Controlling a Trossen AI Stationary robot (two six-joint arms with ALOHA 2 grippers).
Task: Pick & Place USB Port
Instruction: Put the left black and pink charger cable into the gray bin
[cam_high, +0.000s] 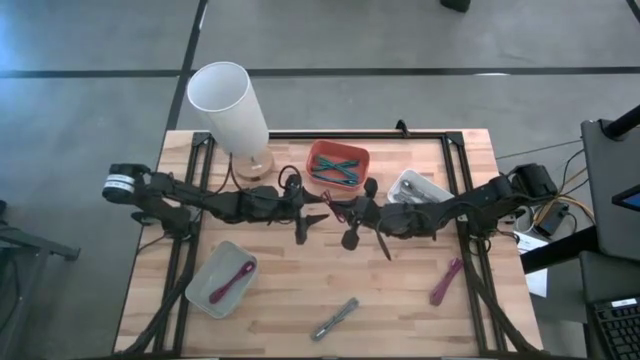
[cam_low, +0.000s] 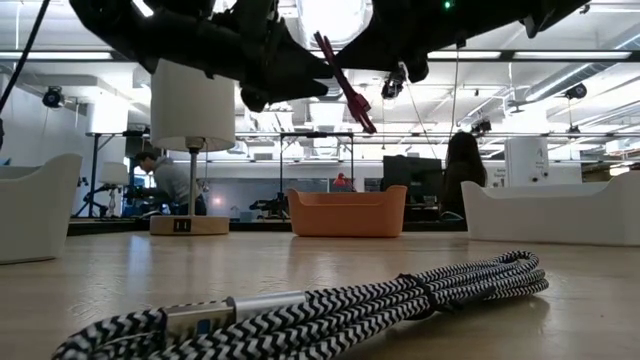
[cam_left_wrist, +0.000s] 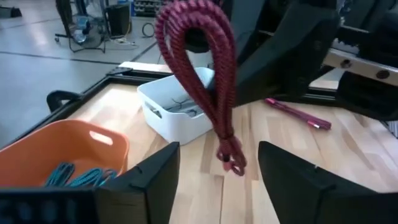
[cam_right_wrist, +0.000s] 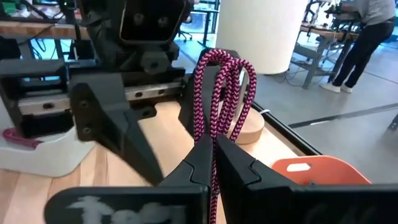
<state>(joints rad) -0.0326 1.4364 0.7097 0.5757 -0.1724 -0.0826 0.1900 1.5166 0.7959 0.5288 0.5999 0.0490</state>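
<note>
Fingers of the right gripper (cam_right_wrist: 214, 163) are clamped on a bundled magenta braided USB cable (cam_right_wrist: 219, 93), held in the air above the middle of the wooden slatted table (cam_high: 290, 310), near the orange plastic bin (cam_high: 337, 168). Facing it, the left gripper (cam_left_wrist: 217, 180) hangs with its jaws spread wide, the cable's loop just ahead of them.
</note>
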